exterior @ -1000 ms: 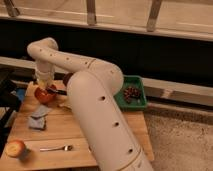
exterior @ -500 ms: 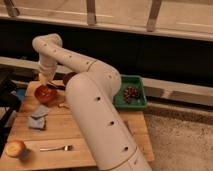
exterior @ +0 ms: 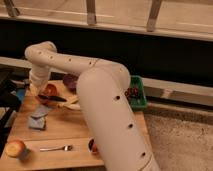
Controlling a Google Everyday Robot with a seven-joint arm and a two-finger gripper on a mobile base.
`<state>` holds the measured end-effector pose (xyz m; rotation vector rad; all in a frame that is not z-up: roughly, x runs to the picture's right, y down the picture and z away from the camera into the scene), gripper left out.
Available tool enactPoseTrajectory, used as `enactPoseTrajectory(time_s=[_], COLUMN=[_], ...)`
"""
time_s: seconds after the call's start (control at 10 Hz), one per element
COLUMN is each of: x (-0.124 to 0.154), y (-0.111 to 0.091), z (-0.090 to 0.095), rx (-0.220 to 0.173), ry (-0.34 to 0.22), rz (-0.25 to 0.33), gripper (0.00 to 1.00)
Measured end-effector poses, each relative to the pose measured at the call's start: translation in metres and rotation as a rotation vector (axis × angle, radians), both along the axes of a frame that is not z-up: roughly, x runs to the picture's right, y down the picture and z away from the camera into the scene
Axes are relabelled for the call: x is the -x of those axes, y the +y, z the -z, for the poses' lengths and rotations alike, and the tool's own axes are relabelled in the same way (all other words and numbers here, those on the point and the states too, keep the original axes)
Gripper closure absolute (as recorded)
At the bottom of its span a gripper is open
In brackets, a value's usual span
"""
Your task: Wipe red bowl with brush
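Observation:
The red bowl (exterior: 49, 91) sits at the back left of the wooden table (exterior: 75, 135). A brush with a dark handle (exterior: 54, 98) is held in my gripper over the bowl's front, its dark end pointing right. My gripper (exterior: 35, 90) hangs from the white arm (exterior: 95, 95) at the bowl's left edge, just above it. The arm's wrist hides the gripper's tip and part of the bowl.
A purple bowl (exterior: 70, 80) stands just behind the red one. A blue cloth (exterior: 39, 118) lies in front of it. An apple (exterior: 15, 148) and a fork (exterior: 55, 148) lie near the front edge. A green tray (exterior: 137, 94) is at the back right.
The gripper has shifted a little left at the red bowl. The brush's dark handle now shows across the bowl's front.

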<state>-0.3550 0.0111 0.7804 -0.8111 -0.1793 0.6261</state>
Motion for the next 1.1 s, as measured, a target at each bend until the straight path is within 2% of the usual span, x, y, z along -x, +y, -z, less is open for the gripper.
enactPoseTrajectory(time_s=[0.2, 0.4, 0.6, 0.8, 1.0, 1.1], x=[0.001, -0.001, -0.003, 0.001, 0.008, 0.004], y=[0.017, 0.018, 0.001, -0.03, -0.038, -0.04], z=[0.009, 0.007, -0.006, -0.024, -0.027, -0.029], rx=[0.005, 0.005, -0.01, -0.03, -0.021, -0.021], ry=[0.026, 0.05, 0.064, 0.047, 0.011, 0.013], rz=[-0.001, -0.001, 0.003, 0.015, 0.021, 0.017], gripper=[1.0, 1.0, 1.0, 1.0, 1.0, 1.0])
